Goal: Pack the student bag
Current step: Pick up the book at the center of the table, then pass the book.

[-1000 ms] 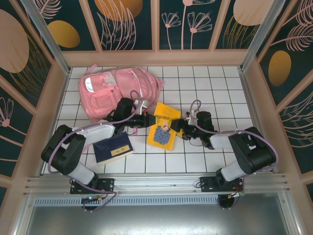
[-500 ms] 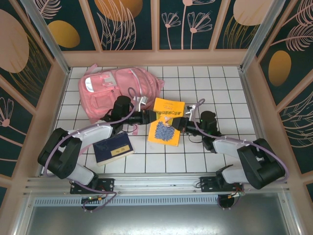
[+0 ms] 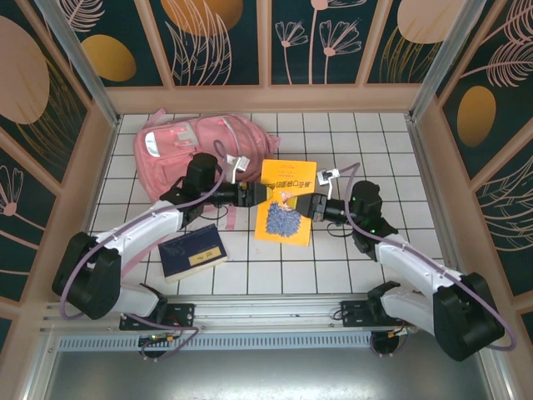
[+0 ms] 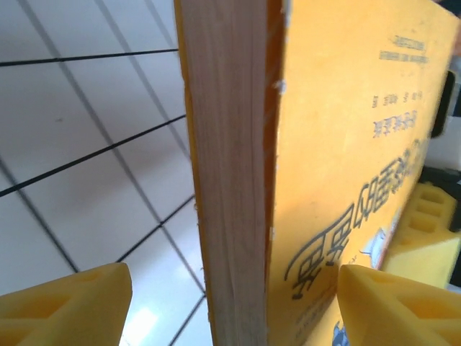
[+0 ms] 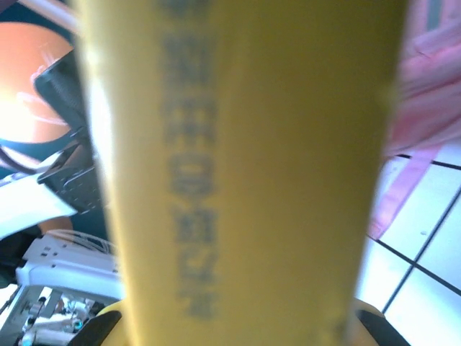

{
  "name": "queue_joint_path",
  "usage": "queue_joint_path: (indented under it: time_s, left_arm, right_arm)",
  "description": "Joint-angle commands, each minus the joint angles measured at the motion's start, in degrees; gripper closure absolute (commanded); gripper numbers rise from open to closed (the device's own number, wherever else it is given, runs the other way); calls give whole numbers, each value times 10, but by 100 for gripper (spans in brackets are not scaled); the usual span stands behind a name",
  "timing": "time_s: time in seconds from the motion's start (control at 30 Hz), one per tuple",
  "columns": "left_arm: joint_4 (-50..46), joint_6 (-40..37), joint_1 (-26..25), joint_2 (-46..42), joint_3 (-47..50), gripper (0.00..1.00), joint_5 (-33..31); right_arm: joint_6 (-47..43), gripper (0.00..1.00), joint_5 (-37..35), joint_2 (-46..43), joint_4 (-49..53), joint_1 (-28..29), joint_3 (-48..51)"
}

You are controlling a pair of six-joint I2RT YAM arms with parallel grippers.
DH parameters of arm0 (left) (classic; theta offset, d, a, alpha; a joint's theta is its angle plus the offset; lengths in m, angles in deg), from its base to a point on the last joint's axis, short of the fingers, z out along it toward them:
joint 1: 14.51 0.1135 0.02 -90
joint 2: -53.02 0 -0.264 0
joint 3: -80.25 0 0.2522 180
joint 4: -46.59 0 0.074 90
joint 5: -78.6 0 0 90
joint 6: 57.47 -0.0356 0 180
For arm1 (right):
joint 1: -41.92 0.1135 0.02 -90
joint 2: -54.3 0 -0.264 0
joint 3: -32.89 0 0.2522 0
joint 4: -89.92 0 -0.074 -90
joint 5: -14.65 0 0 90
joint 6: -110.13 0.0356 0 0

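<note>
A dark blue book (image 3: 193, 252) lies flat by the near edge of the table (image 3: 375, 142), on the left. Past it both arms stretch to the middle, raised well above the table, where the right gripper (image 3: 310, 206) pinches the spine side of a yellow book (image 3: 286, 208) and the left gripper (image 3: 252, 195) is spread around its page side; the left wrist view shows a gap beside one yellow finger (image 4: 65, 303), too small to tell from above. The pink student bag (image 3: 200, 146) lies at the far left corner.
</note>
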Motion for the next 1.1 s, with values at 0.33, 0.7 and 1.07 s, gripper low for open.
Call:
queue_joint_path:
  time_s: [0.33,0.7,1.07]
  left_arm:
    - [237,102,5,-87,19,70,186]
    - [355,175,5,-100,37,100,102]
    - [589,334,2,-117,91,100,-148]
  right_arm:
    - [-64,100,70,-37,45,11,-97]
    - [-55,39,-83,-67,59,40,-83]
    - [23,7,-413,-156,-309,177,85]
